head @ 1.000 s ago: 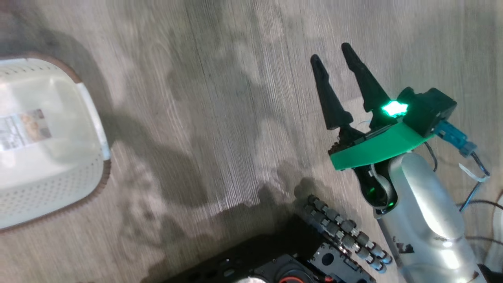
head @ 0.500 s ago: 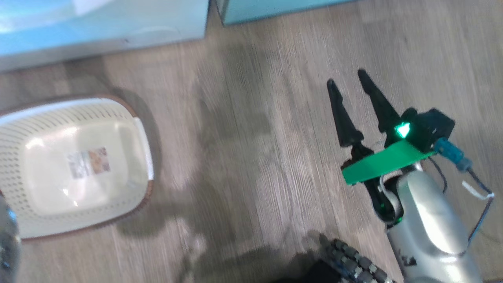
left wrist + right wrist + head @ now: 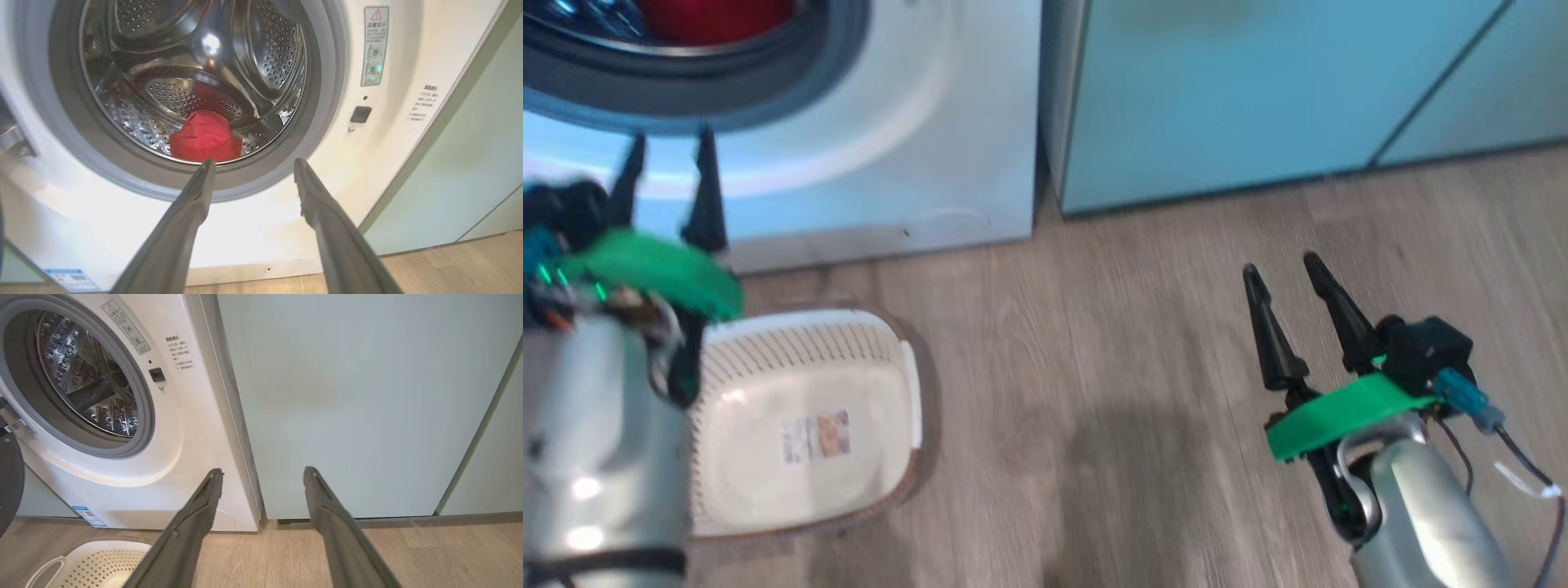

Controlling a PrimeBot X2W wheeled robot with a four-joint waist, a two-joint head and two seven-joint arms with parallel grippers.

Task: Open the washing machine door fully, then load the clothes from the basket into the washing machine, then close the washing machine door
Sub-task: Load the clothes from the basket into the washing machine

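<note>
Since the earlier head pictures the camera has swung upward: the floor [image 3: 1094, 367] that took up the frame now lies low, and the basket sits nearer the lower left. That is the view shifting, not the things.

The washing machine [image 3: 915, 147] takes the upper left, its mouth uncovered, with pale teal cabinets [image 3: 1217, 98] to its right. At the left edge of the right wrist view a dark curved shape is probably the washing machine door [image 3: 8, 482], swung wide; little of it shows. The basket [image 3: 792, 351] stands on the floor just before the machine, with no clothes in it. The clothes [image 3: 204, 136], a red bundle, lie at the bottom of the drum, inside the grey seal.

The left hand [image 3: 668, 140] hangs above the basket, released and carrying nothing, its fingers pointing at the drum mouth. The right hand [image 3: 1280, 264] hovers over bare floor at the lower right, likewise spread and unladen.

Loading looks finished, so closing is the step in hand. The next move calls for reaching the door's outer edge and sweeping it round until it latches.
</note>
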